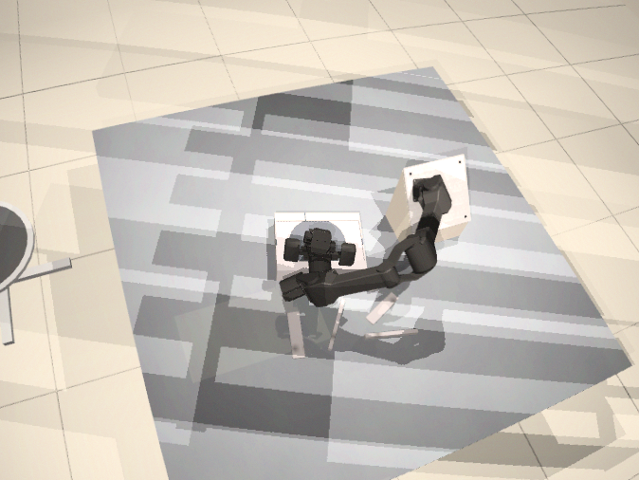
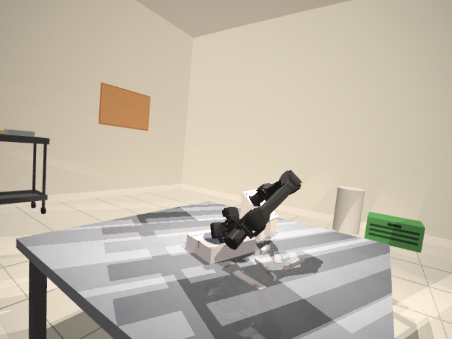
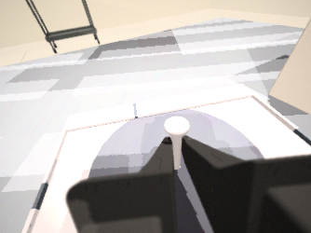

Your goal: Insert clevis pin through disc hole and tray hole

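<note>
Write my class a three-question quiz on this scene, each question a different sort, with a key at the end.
1. True or false: the clevis pin is held head up in the gripper.
2. Which lies inside the rimmed tray? A) a green crate B) the aluminium disc C) an orange board
3. Fill in: in the exterior view, the cart stands to the ____ of the tray.

Key: 1 true; 2 B; 3 left
</note>
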Robot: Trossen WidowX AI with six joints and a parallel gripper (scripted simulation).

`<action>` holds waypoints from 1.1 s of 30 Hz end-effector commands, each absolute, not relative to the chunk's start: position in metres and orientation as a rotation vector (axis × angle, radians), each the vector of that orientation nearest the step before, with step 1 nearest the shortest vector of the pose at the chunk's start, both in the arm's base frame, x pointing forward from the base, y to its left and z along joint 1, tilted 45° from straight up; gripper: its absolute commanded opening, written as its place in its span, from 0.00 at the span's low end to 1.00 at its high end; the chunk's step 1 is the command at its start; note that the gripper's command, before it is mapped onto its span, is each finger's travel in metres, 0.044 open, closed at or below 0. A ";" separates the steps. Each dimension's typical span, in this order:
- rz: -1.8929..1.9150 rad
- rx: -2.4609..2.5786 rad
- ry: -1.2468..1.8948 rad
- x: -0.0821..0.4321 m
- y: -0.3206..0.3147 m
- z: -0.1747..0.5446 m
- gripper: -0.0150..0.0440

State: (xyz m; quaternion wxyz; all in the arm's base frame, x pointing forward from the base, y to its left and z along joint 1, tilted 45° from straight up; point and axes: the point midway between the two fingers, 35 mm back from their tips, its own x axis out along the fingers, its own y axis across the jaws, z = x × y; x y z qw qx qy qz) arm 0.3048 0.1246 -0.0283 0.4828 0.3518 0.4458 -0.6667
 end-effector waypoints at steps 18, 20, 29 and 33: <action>-1.618 0.859 1.085 0.312 0.124 -0.030 0.25; -1.618 0.859 1.085 0.313 0.124 -0.030 0.25; -1.618 0.859 1.085 0.315 0.124 -0.031 0.25; -1.618 0.859 1.085 0.316 0.124 -0.031 0.25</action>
